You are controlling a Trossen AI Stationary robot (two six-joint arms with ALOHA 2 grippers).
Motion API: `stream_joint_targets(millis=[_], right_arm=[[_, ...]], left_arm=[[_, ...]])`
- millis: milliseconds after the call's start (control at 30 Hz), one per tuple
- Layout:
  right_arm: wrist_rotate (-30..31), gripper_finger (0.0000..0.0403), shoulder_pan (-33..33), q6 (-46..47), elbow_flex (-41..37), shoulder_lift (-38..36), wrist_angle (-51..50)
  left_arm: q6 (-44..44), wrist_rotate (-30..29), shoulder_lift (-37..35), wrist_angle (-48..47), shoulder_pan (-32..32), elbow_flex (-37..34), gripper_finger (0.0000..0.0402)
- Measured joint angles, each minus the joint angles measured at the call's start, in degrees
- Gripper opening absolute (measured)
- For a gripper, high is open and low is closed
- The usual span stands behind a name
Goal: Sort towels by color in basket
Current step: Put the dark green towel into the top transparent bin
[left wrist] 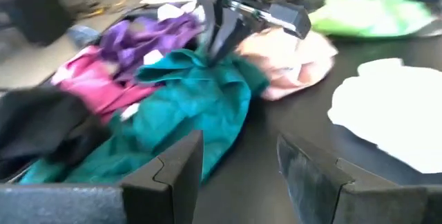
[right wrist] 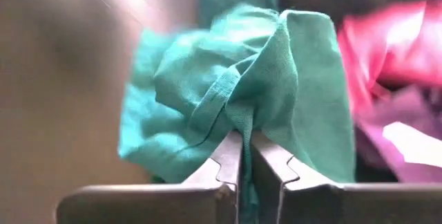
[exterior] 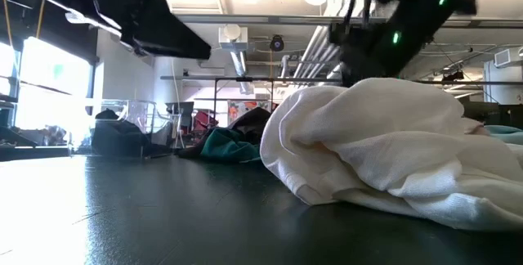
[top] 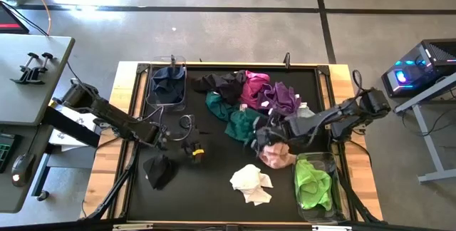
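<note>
A black-topped desk (top: 214, 195) with a pale wooden frame stands on a grey concrete floor. Along its far edge lies a heap of small soft towels: black (top: 221, 85), magenta (top: 255, 88), purple (top: 283, 97) and teal (top: 239, 120). At the far left corner a clear plastic bin (top: 168, 103) holds navy cloths. Near the right edge a second clear bin (top: 315, 185) holds lime green cloths (top: 313, 182). A crumpled pink towel (top: 276, 155) lies just beside that bin, a crumpled white towel (top: 251, 182) sits toward the near edge, and a lone black towel (top: 159, 170) lies near the left edge.

The right gripper (right wrist: 246, 156) reaches in from the right edge, its jaws pressed together and pinching a fold of the teal towel (right wrist: 242, 99) at the heap's near side. The left gripper (left wrist: 238, 158) hovers over the middle-left of the desk, its jaws spread with nothing between them.
</note>
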Motion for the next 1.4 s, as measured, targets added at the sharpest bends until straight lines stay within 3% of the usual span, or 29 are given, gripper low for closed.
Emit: stream_joint_targets(millis=[167,300,467,567,800,1000,1200,1400], right_arm=[[8.62,0.0010,8.02,0.22,2.69,-1.56,0.17],[12.94,0.0005,9.92,-0.75,3.36,-1.71,3.60],[9.37,0.0006,7.88,-4.03,3.36,-1.46,9.81],[6.00,0.0006,6.47,-6.21,3.36,-1.43,11.89],[-2.27,0.0005,4.56,-10.07,1.65,-1.43,19.66],[-7.78,0.0005,4.60,-11.57,-0.98,-1.40,27.93],[-9.08,0.0005,4.60,-11.57,-1.19,-1.40,30.61],[-9.86,0.0005,4.60,-11.57,-1.19,-1.40,31.19]], left_arm=[[11.21,5.35,2.18,10.07,0.97,0.02,0.0175],[26.32,9.72,6.81,22.24,1.02,0.18,0.0175],[47.62,15.59,14.27,28.45,1.02,2.89,0.0176],[54.32,16.24,18.71,29.69,1.31,5.80,0.0185],[60.41,8.98,26.07,29.55,3.09,12.70,0.0242],[61.60,-7.81,29.59,28.60,4.52,14.75,0.0273],[50.68,-4.09,29.86,24.79,5.77,14.73,0.0242],[42.69,1.47,29.86,23.71,5.90,14.73,0.0143]])
